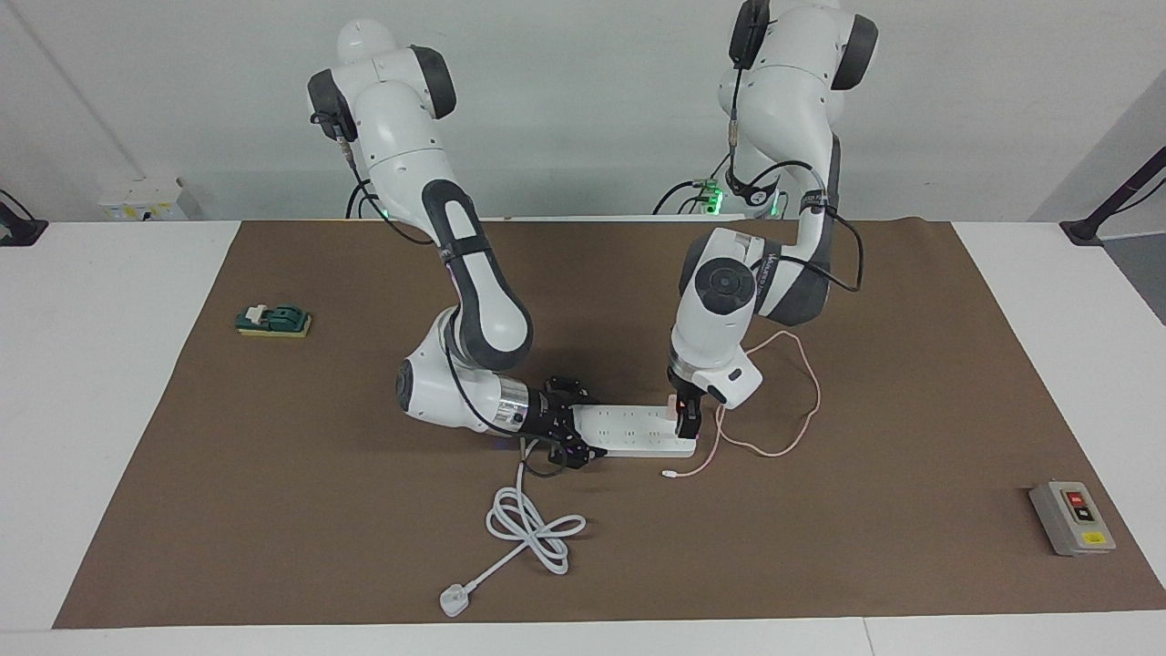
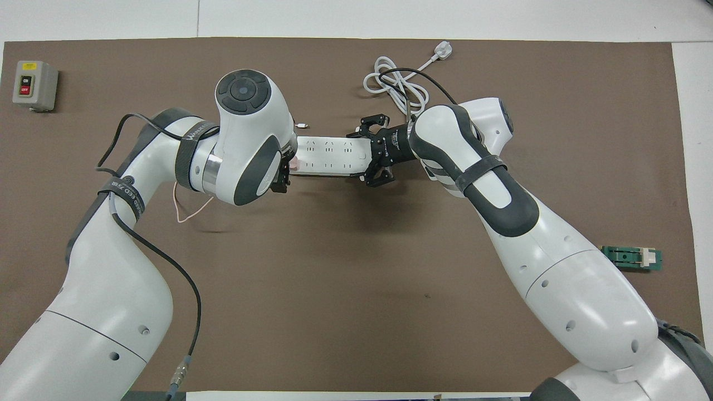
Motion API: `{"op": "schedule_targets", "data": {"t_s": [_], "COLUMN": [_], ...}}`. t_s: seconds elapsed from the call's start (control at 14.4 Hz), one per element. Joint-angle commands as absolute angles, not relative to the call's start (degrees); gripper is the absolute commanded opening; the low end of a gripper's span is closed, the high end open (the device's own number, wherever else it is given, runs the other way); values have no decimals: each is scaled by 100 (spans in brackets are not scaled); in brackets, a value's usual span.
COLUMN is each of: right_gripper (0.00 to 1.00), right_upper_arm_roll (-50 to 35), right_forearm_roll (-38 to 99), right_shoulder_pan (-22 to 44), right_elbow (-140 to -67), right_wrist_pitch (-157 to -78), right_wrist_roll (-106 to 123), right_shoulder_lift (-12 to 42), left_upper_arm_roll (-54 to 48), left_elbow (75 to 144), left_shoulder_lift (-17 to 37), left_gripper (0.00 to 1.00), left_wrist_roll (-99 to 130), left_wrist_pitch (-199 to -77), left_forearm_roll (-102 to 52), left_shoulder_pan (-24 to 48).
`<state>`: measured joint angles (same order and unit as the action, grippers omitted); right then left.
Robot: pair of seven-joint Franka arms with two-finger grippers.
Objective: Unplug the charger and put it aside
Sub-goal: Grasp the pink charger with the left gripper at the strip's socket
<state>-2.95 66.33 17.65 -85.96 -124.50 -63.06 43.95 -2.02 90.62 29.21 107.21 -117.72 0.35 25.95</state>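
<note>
left gripper (image 1: 685, 421) open astride small pink cube charger (image 1: 673, 404).

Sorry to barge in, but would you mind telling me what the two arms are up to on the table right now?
The right gripper is clamped on one end of the white power strip, bracing it flat. The left gripper stands upright at the other end, its open fingers around the pink charger, which is still plugged into the strip. Its thin pink cable loops loose on the mat toward the left arm's end of the table.
</note>
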Motion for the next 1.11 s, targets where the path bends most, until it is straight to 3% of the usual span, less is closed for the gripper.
{"op": "schedule_targets", "data": {"t_s": [0.0, 0.69, 0.9, 1.04], "right_gripper": [0, 0, 0, 0], "right_upper_arm_roll": [-290, -290, -290, -290], "right_forearm_roll": [6794, 6794, 6803, 6803], "right_shoulder_pan": [1802, 1793, 1793, 1793], "right_elbow": [-8613, -8605, -8604, -8605], "right_wrist_pitch": [-12753, -12753, -12753, -12753], "right_wrist_roll": [-6003, -6003, -6003, -6003], "right_shoulder_lift": [4526, 4526, 4526, 4526], "left_upper_arm_roll": [-149, -158, -158, -167], "left_elbow": [9527, 9571, 9694, 9808], "left_shoulder_lift": [2558, 2566, 2549, 2496], "left_gripper": [97, 95, 84, 70], "left_wrist_roll": [10547, 10635, 10626, 10635], "left_wrist_pitch": [-11874, -12190, -12199, -12234], "left_forearm_roll": [-53, -53, -53, -53], "left_shoulder_pan": [2646, 2716, 2716, 2716]}}
